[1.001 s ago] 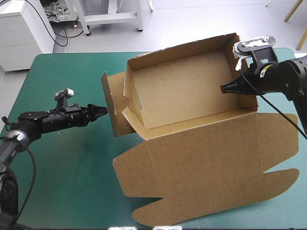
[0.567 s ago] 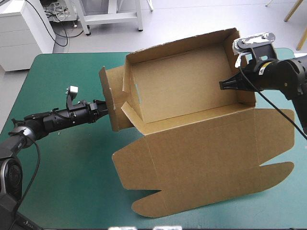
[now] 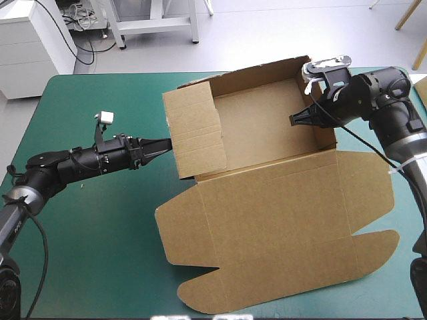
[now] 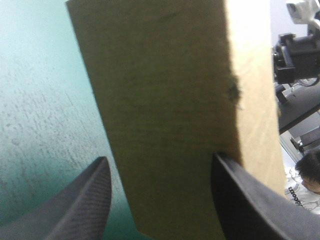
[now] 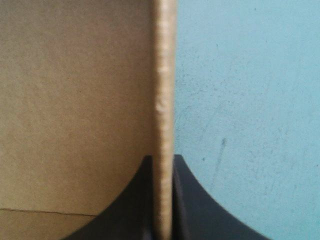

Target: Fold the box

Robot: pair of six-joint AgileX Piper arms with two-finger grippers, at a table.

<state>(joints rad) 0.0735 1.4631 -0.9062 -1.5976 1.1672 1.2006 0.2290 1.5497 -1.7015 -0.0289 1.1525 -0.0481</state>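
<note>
Right hand (image 5: 162, 161) pinches the box (image 3: 280, 220); left hand (image 4: 160, 157), spread, touches it.

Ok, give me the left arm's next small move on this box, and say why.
Probably press the left gripper against the end flap and fold it inward over the floor of the box. Its fingers stand open with the raised flap in front of them, and the right gripper is shut on the opposite wall, which should brace the box against the push.
</note>
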